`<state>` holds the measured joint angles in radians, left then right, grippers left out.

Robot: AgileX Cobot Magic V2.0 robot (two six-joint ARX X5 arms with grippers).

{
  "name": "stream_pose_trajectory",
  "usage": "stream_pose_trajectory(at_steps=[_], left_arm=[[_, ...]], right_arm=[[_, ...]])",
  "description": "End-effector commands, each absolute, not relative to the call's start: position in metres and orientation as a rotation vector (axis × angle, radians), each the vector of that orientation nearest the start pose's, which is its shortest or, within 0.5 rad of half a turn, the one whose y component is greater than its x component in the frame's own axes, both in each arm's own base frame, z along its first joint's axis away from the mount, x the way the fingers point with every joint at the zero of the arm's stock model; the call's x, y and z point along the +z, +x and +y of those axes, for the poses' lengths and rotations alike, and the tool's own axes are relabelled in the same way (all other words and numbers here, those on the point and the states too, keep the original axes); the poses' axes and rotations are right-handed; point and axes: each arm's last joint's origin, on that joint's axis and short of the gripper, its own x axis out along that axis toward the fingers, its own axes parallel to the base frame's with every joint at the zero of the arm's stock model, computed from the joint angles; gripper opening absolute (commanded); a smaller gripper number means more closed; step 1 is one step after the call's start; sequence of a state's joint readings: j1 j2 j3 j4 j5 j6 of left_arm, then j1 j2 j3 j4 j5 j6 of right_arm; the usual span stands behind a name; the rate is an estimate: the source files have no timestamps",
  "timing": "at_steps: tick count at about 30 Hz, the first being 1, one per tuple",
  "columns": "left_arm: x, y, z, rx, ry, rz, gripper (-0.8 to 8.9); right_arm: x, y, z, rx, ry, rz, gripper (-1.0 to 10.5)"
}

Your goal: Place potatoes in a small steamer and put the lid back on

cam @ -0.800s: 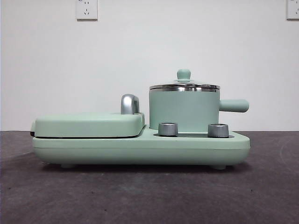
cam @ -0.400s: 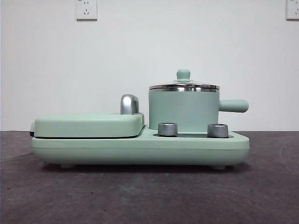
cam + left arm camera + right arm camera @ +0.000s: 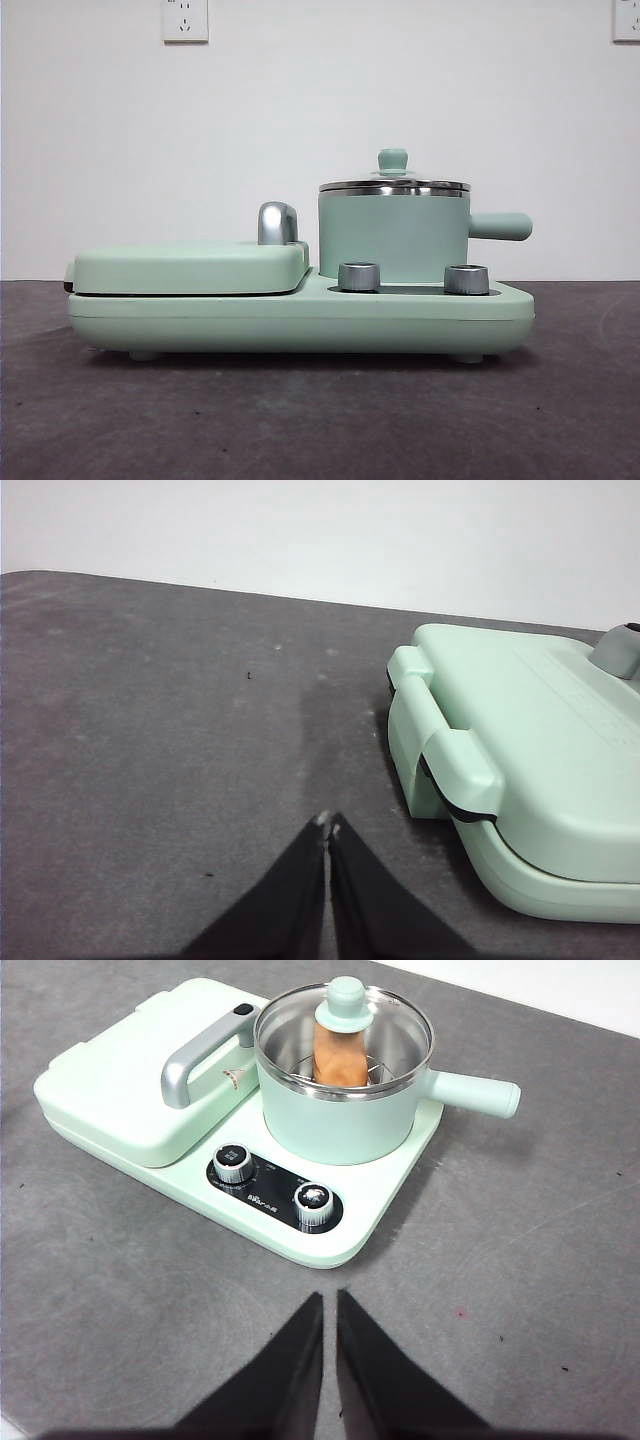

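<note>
Front view: no change across the last second; lid (image 3: 394,184) seated on steamer (image 3: 394,236), no arm in sight. Left wrist view: left gripper (image 3: 328,826) pinched closed over bare table (image 3: 160,730), grill (image 3: 520,780) at 3 o'clock. Right wrist view: right gripper (image 3: 329,1298) closed, empty, steamer (image 3: 345,1110) at 12 o'clock, potato (image 3: 340,1055) inside under lid (image 3: 345,1020). Task apparently finished.

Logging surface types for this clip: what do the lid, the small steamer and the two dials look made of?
The lid looks like clear glass with a polished steel rim: the potato shows through it. Its knob looks like matte mint plastic. The small steamer has a matte mint outside, probably coated, and a shiny steel inside. The two dials look like brushed metal, perhaps plated plastic.
</note>
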<state>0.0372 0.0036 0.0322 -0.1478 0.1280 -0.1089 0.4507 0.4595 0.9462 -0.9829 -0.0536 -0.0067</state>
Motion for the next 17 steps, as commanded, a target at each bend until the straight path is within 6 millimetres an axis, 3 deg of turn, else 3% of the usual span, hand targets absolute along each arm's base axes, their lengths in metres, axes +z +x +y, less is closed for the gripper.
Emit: stream_pose_trajectory(at_steps=[1,11,15,17], left_arm=[[0.154,0.096,0.0,-0.081,-0.128,0.132,0.06],[0.154,0.096,0.0,-0.081,-0.128,0.132,0.06],[0.155,0.096,0.0,-0.081,-0.128,0.131,0.06],[0.155,0.096,0.0,-0.081,-0.128,0.131,0.06]], right_arm=[[0.346,0.05,0.026,0.501,-0.104,0.471,0.2],[0.343,0.057,0.026,0.424,-0.199,0.405,0.2],[0.311,0.074,0.027,0.32,-0.176,0.235,0.2],[0.281,0.084,0.026,0.266,-0.145,0.158,0.2]])
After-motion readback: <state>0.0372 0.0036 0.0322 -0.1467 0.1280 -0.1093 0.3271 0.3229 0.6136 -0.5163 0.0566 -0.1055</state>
